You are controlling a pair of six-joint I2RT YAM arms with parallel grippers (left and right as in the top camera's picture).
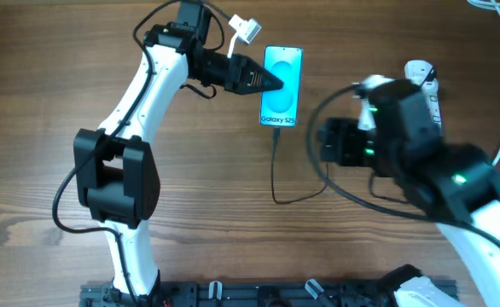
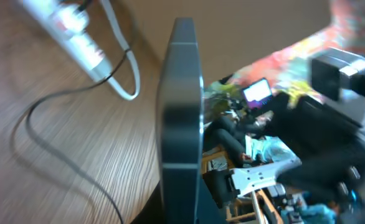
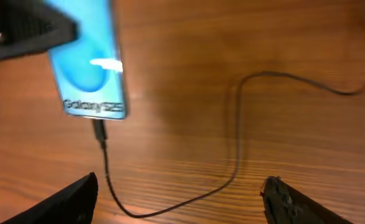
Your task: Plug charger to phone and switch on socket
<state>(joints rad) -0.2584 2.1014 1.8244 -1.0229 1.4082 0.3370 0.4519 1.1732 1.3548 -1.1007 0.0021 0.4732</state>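
Note:
The phone is held above the table with its cyan screen up; it also shows in the right wrist view. In the left wrist view it is seen edge-on. My left gripper is shut on the phone's left long edge. The charger cable runs from the phone's text-end short edge. Its connector tip sits against that edge and looks inserted. My right gripper is open and empty above the cable loop. The white socket is partly hidden behind my right arm, and shows in the left wrist view.
The socket's thick white cord runs off at the back right. The black cable loops under my right arm. A black rail runs along the table's front edge.

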